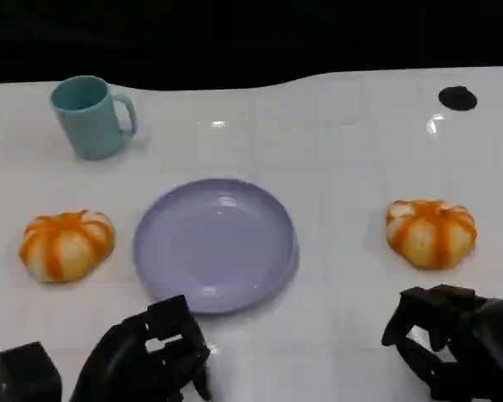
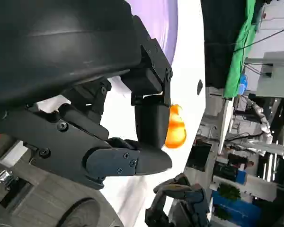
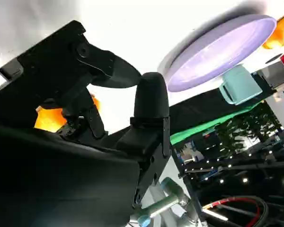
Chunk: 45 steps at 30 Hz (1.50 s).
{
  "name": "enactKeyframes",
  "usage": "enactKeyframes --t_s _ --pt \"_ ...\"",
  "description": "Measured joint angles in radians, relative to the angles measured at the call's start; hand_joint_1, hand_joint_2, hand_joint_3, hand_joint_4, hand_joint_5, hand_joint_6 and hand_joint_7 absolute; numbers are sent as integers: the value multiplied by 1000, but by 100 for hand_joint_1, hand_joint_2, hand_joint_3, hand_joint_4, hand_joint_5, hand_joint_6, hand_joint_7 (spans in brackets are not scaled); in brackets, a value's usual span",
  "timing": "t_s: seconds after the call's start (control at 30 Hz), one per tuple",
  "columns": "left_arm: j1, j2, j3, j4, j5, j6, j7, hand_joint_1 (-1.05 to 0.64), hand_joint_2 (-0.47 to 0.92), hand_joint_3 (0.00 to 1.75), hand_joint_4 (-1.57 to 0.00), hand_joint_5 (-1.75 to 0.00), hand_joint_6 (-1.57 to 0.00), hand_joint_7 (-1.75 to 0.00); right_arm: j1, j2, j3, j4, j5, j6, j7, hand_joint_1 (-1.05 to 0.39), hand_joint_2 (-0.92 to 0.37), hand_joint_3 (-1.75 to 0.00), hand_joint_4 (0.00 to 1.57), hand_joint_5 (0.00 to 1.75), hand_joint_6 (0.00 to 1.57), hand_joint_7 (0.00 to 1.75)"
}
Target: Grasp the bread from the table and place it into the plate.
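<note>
1. A white tabletop (image 1: 335, 167) carries a lavender plate (image 1: 215, 244) at its middle, with nothing lying in it
2. Two orange-and-white striped bread rolls rest on the tabletop: the left bread (image 1: 65, 244) sits just beside the plate's left rim, the right bread (image 1: 431, 232) sits well apart from the plate on its right
3. A teal mug (image 1: 92, 116) stands upright near the far left, handle pointing right; a small black round mark (image 1: 457, 98) lies near the far right edge, and what it is cannot be told
4. The left hand (image 1: 151, 356) hovers at the near edge just below the plate, fingers curled loosely inward with nothing in them; its lower part is cut off by the frame, and a black block (image 1: 27, 373) beside it is only partly seen
5. The right hand (image 1: 457, 339) sits near the lower right, just below the right bread and not touching it, fingers bent inward and holding nothing; its outer side is cut off
6. In the left wrist view the hand's own shell hides most of the plate, and one bread shows partly behind a finger
7. In the right wrist view the plate and mug show beyond the fingers; a bread glows orange behind the hand, mostly hidden
</note>
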Motion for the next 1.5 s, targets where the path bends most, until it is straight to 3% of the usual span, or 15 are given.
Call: enactKeyframes --t_s 0.87,1.03,1.13,1.2,1.4,1.5 --pt "-1 0 0 0 0 1 0 -59 80 45 -77 -175 -73 -145 -2 0 0 6 -1 -1 0 -20 -45 -109 85 171 80 132" --pt "-2 0 1 4 0 0 0 -59 80 45 -77 -175 -73 -145 -2 0 0 7 0 -1 2 -19 -48 -100 86 151 87 102" --pt "-3 0 2 5 0 0 0 -58 80 45 -77 -175 -73 -145 -2 0 0 7 -1 -1 1 -22 -54 -80 89 123 96 68" --pt "-3 1 2 5 0 0 0 -58 80 45 -77 -175 -73 -146 -3 0 -1 6 -10 1 -5 -23 -54 -74 90 112 99 55" --pt "-4 1 4 8 0 0 -1 -59 80 45 -77 -175 -72 -146 -9 -4 -9 -15 -39 7 -56 -28 -59 -60 79 114 96 35" --pt "-6 1 4 14 0 0 -1 -60 79 45 -78 -175 -72 -147 -15 -12 -13 -41 -47 11 -69 -34 -75 -32 70 92 93 17"
